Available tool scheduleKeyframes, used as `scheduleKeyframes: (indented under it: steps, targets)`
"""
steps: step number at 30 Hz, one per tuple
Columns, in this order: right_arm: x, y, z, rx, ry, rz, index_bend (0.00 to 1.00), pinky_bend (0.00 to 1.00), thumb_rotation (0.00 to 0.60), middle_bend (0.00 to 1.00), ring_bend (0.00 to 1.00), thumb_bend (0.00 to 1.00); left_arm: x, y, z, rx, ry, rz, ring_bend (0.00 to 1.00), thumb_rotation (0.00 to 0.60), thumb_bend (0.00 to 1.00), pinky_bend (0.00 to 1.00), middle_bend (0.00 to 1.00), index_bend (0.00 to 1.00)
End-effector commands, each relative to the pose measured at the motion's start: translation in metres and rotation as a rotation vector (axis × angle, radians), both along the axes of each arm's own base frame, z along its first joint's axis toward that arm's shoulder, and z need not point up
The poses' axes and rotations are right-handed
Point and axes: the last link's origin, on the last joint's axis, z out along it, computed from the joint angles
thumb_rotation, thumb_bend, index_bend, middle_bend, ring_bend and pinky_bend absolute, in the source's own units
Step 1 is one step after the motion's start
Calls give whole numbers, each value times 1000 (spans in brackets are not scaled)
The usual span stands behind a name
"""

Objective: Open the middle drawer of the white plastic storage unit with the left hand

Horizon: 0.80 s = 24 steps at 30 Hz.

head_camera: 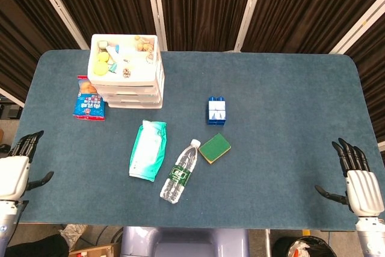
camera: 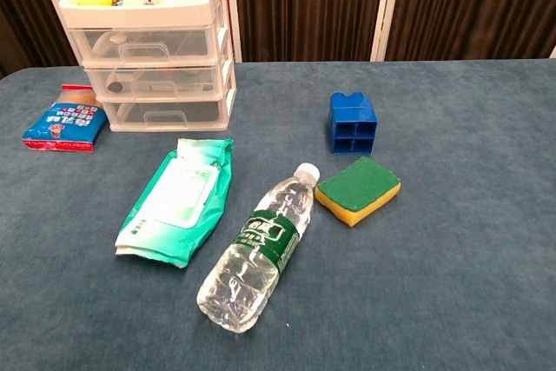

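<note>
The white plastic storage unit (head_camera: 126, 71) stands at the table's far left, with small items in its open top tray. In the chest view its three clear drawers face me, and the middle drawer (camera: 156, 82) sits flush with the others. My left hand (head_camera: 15, 170) hovers off the table's near left edge, fingers apart and holding nothing, far from the unit. My right hand (head_camera: 361, 185) hangs off the near right corner, also spread and empty. Neither hand shows in the chest view.
A blue snack packet (head_camera: 89, 99) lies left of the unit. In front of it lie a green wipes pack (head_camera: 147, 150), a water bottle (head_camera: 180, 171) on its side, a green-and-yellow sponge (head_camera: 215, 148) and a blue block (head_camera: 217, 111).
</note>
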Motion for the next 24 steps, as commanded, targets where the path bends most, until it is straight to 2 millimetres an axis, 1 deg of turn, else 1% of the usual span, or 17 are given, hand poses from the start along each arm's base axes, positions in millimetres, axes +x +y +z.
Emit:
scheduleKeyframes:
  steps: [1, 2, 3, 4, 6, 7, 9, 13, 17, 24]
  targets:
    - [1, 0, 0, 5, -3, 4, 0, 0, 600, 0, 0, 115, 15, 24, -7, 14, -118, 16, 441, 600, 419, 523, 502, 2]
    - [1, 0, 0, 6, -4, 5, 0, 0, 600, 0, 0, 115, 20, 31, -10, 15, -145, 20, 514, 600, 445, 575, 584, 5]
    - [1, 0, 0, 6, -6, 6, 0, 0, 600, 0, 0, 115, 22, 35, -11, 14, -165, 24, 615, 600, 479, 639, 701, 13]
    - [1, 0, 0, 7, -8, 6, 0, 0, 600, 0, 0, 115, 26, 42, -14, 9, -196, 34, 697, 600, 504, 689, 796, 25]
    - [1, 0, -1, 10, -13, 4, 0, 0, 600, 0, 0, 115, 36, 54, -22, -18, -284, 66, 790, 600, 525, 746, 897, 40]
    - [1, -1, 0, 12, -16, 3, 0, 0, 600, 0, 0, 116, 41, 60, -25, -35, -331, 88, 825, 600, 532, 772, 930, 47]
    - [1, -2, 0, 14, -21, 0, 0, 0, 600, 0, 0, 116, 50, 71, -32, -62, -409, 127, 871, 600, 550, 808, 961, 54]
    - [0, -4, 0, 23, -32, -8, 0, 0, 600, 0, 0, 116, 71, 92, -46, -116, -550, 187, 926, 600, 597, 854, 979, 68]
    - [0, -6, 1, 29, -46, -9, 0, 0, 600, 0, 0, 115, 90, 114, -65, -175, -654, 244, 936, 600, 613, 861, 984, 72]
    - [0, -5, 2, 37, -66, -12, 0, 0, 600, 0, 0, 115, 105, 137, -92, -218, -767, 340, 936, 600, 613, 861, 983, 73]
